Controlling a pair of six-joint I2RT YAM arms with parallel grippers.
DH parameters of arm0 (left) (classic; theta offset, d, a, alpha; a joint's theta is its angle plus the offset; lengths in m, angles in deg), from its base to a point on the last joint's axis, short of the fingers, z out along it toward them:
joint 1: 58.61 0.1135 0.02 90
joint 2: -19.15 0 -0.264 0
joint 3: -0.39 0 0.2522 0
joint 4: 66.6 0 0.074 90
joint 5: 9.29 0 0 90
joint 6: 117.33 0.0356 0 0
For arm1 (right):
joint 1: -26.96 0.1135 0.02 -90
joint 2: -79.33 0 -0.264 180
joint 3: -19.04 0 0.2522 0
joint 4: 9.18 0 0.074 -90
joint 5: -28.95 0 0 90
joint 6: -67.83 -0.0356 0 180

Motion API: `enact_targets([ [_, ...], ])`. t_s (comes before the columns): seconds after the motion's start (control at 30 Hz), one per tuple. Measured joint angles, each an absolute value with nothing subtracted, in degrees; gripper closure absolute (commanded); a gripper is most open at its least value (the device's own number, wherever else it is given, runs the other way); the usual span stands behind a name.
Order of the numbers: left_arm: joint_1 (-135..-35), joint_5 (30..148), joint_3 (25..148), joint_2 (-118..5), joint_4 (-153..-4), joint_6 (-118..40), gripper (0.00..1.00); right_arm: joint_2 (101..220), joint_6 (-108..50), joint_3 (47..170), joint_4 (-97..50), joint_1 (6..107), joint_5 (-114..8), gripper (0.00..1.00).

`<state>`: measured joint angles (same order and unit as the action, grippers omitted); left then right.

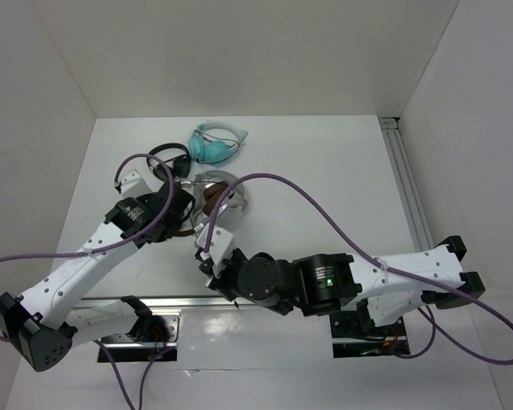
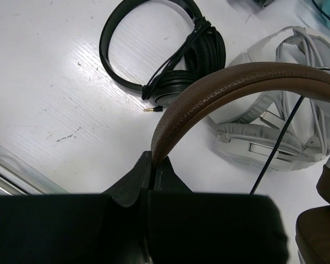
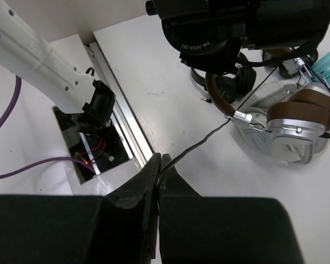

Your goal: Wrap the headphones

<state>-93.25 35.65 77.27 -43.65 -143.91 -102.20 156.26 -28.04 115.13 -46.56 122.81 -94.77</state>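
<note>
Top view: headphones (image 1: 215, 195) mid-table, between both arms; teal pair (image 1: 215, 143) and black pair (image 1: 167, 158) just beyond, far side.
Left wrist: left gripper (image 2: 152, 165) clamped tight on middle of brown headband (image 2: 236, 82); white pair (image 2: 264, 137) lying under it.
Right wrist: right gripper (image 3: 160, 165) pinched closed on thin cable (image 3: 203, 140), running right toward silver-brown earcup (image 3: 300, 129).

Top view: high, behind arms (image 1: 85, 263), looking down. Wrist views: close, low; both share headphones (image 2: 225, 88).
</note>
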Motion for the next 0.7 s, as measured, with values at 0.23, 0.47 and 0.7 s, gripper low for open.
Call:
enact_targets([
  [0.23,-92.79,38.43,75.43,-42.63,-140.89,-97.66,1.0,156.26,-27.58,117.97,-54.64,122.81,-95.47,1.0],
  [0.47,-92.46,44.15,70.97,-38.01,-133.44,-82.64,1.0,154.53,-24.3,115.87,-58.62,122.83,-99.73,1.0],
  [0.7,-94.47,53.77,70.51,-37.75,-129.29,-69.33,1.0,153.29,-19.58,116.42,-61.18,122.5,-105.76,1.0],
])
